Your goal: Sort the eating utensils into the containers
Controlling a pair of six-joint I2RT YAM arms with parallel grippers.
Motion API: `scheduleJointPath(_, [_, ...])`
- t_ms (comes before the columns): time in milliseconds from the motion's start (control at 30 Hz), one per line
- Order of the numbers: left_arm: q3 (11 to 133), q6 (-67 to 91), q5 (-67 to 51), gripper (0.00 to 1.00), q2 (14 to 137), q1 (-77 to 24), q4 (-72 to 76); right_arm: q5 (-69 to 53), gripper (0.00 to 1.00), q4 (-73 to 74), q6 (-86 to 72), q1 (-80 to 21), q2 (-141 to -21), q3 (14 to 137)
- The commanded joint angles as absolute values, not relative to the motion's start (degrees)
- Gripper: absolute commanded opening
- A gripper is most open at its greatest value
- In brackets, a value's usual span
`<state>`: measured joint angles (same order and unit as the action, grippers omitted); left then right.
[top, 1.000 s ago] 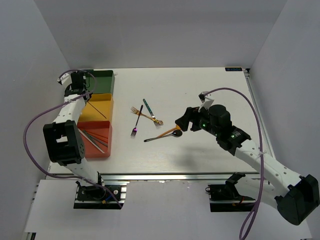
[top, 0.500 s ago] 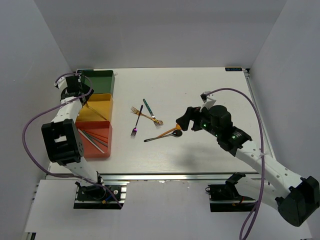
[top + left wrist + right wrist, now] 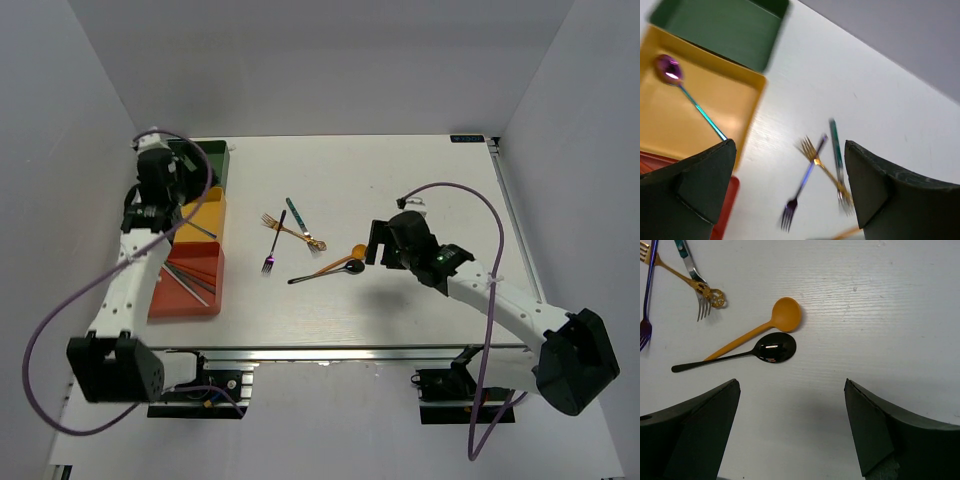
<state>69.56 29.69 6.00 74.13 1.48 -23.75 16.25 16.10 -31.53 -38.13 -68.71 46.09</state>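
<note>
Your left tool (image 3: pixel 790 195) hangs over the yellow tray (image 3: pixel 189 228) with its jaws spread wide and nothing between them. In the left wrist view a purple-bowled spoon (image 3: pixel 687 99) with a teal handle lies diagonally in the yellow tray, bowl toward the far left corner. The dark green tray (image 3: pixel 208 160) sits at the far end of the row, the yellow tray in the middle, the orange-red tray (image 3: pixel 190 288) nearest the arm bases; all three touch end to end along the counter's (image 3: pixel 420 180) left side. The orange-red tray holds several thin grey sticks (image 3: pixel 190 283), too fine to count. Your right tool (image 3: pixel 790 435) hovers above the counter's middle, jaws wide, empty. Just ahead of it lie an orange spoon (image 3: pixel 760 327) and a black spoon (image 3: pixel 747 354), bowls just beside each other, handles running left and crossing near the orange handle's end. Farther left, a loose cluster: a purple fork (image 3: pixel 274 243), a gold fork (image 3: pixel 290 230) and a teal-handled fork (image 3: pixel 299 222), the gold one crossing the other two. These five utensils are on the bare counter, well apart from the trays.
</note>
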Motion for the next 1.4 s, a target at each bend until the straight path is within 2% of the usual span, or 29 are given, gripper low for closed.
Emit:
scheduleJointPath(0, [63.6,22.9,4.9,0.98,66.0,-6.7,-28.0,23.7,0.89,16.2,-39.3,-40.0,-68.6,46.9])
scheduleJointPath(167, [51.5,20.5,-3.5,0.98,59.9,-14.4,-22.5,35.0,0.89,20.9,-49.3,-43.2,-72.0,47.1])
scheduleJointPath(300, [56.0,19.4,3.2,0.97,67.1,-31.0,-25.5,40.1,0.89,27.6,-56.0,-41.8,-69.8,46.3])
scheduleJointPath(400, [60.4,19.8,10.1,0.97,73.7,-36.3,-24.9,37.3,0.89,25.0,-52.0,-38.9,-61.1,41.8])
scheduleJointPath(533, [66.7,15.7,12.7,0.97,85.9,-42.2,-23.2,34.1,0.89,24.2,-46.6,-33.7,-45.1,36.8])
scheduleJointPath(600, [71.4,12.7,12.7,0.97,93.6,-44.4,-23.5,30.1,0.89,24.3,-42.3,-32.8,-41.8,36.4])
scheduleJointPath(667, [72.8,8.8,10.5,0.95,96.7,-45.2,-20.9,28.2,0.89,26.4,-40.0,-32.6,-39.8,37.5])
scheduleJointPath(700, [73.7,7.7,5.3,0.93,98.8,-45.3,-20.4,28.0,0.89,29.3,-38.5,-32.6,-39.7,38.0])
scheduleJointPath(833, [76.5,5.3,-0.5,0.83,102.6,-45.4,-20.2,27.1,0.89,32.3,-35.2,-32.6,-39.9,38.1])
scheduleJointPath(867, [76.6,5.1,-2.4,0.72,103.2,-45.4,-20.0,26.9,0.89,32.3,-34.7,-32.6,-39.8,37.9])
scheduleJointPath(1000, [76.8,4.5,-5.2,0.54,105.5,-45.7,-20.1,25.1,0.89,30.7,-33.7,-32.5,-40.3,36.1])
scheduleJointPath(1367, [74.0,4.4,-9.1,0.54,109.4,-47.1,-17.2,22.9,0.89,27.7,-32.5,-32.5,-43.5,35.0])
